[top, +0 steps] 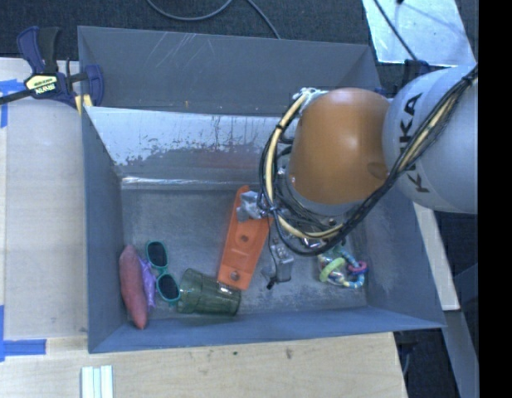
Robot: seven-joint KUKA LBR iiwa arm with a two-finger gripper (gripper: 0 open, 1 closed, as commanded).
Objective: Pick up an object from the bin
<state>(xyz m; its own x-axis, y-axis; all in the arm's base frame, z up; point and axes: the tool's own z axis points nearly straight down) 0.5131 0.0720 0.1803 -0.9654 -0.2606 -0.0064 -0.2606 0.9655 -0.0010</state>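
My gripper [278,267] hangs low over the bin floor, right of centre, partly hidden under the arm's orange cover. Just to its left, and close to it, lies a flat orange oblong tool [243,245], set slightly aslant with a grey metal piece at its far end. To the gripper's right sits a small tangled toy [343,270] in green, yellow and pink. A dark green see-through cup [208,293] lies on its side by the orange tool's near end.
Teal sunglasses [161,272] and a pink-red elongated thing [133,288] lie in the near left corner. The arm and its cables cover the bin's right half.
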